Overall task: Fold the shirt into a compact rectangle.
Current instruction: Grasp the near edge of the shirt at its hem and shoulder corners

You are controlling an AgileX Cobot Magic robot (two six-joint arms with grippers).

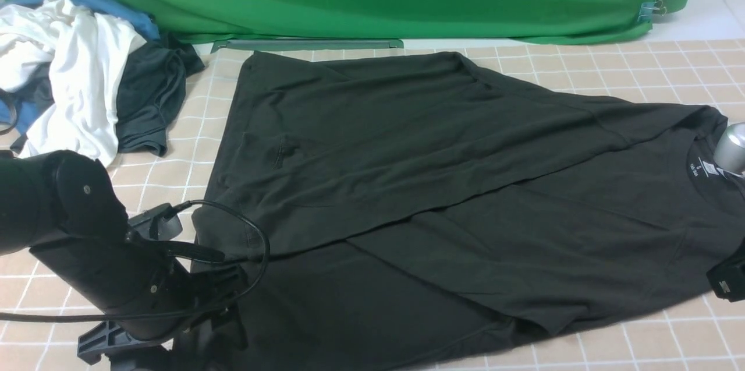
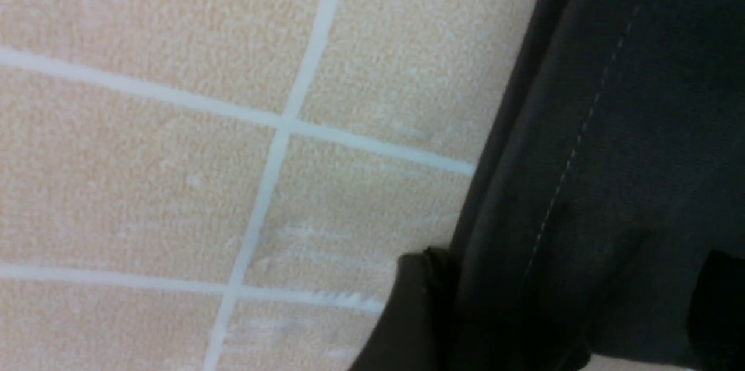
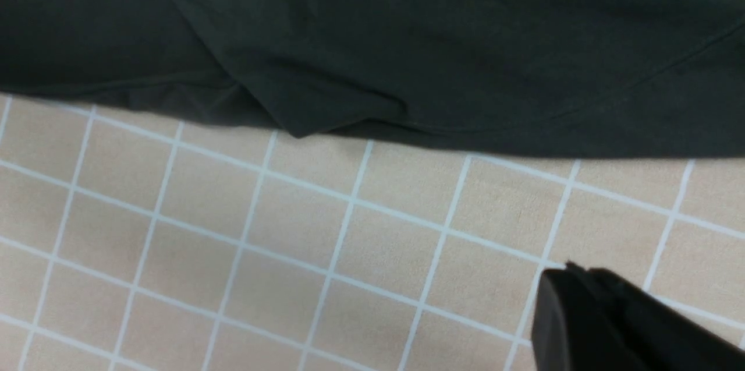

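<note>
shirt [image 1: 442, 184] lies spread across the middle of the checked tabletop [image 1: 640, 68], partly folded over itself, neck label [image 1: 709, 168] at the frame's right. left fingers [image 2: 410, 313] stand wide apart at the lower left, the stitched hem loose between them. right fingers [image 3: 588, 324] are pressed together, holding nothing, over bare tabletop just beside the shirt's edge. clothes [image 1: 75, 68] heap at the upper left.
</note>
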